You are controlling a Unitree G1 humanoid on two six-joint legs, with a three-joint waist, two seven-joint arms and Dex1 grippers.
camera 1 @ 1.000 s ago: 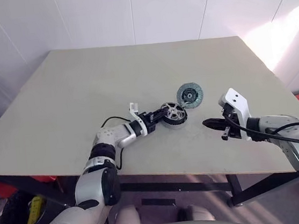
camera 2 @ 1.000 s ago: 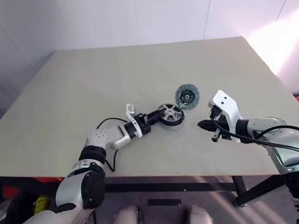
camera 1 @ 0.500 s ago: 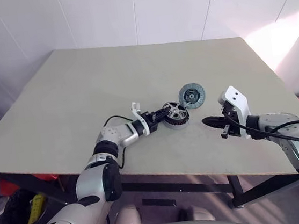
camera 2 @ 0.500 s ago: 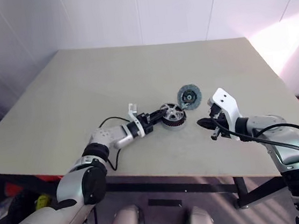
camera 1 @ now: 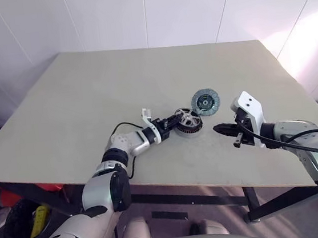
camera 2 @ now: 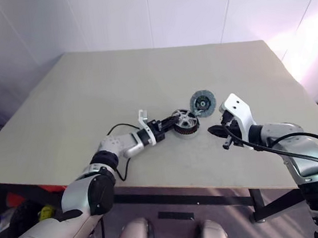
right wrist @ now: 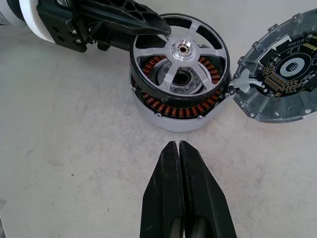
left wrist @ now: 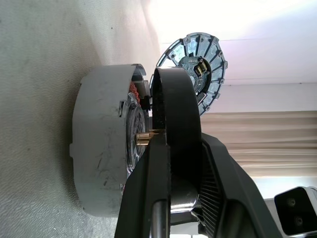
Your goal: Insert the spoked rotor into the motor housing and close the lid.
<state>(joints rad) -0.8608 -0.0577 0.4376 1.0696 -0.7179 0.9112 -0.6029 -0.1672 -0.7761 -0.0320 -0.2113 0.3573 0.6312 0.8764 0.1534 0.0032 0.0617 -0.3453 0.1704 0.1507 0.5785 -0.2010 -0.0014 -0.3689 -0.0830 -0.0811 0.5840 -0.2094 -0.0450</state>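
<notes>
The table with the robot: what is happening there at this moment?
The left gripper grips the black-rimmed spoked rotor by its rim, holding it just over the silver-grey round motor housing, not seated yet. The dark bluish-grey lid lies open beside the housing. The right gripper, shut and empty, hovers nearby over the beige table.

**What we cannot make out**

In the right wrist view the lid (right wrist: 284,84) runs off the picture's edge, so we see only part of its disc. The spoked rotor (right wrist: 180,58) sits over the motor housing (right wrist: 173,111) and covers most of the windings; we cannot tell whether it is seated or tilted. In the left wrist view the left gripper (left wrist: 168,163) hides the rotor's lower rim, and the housing's far side is out of sight.
</notes>
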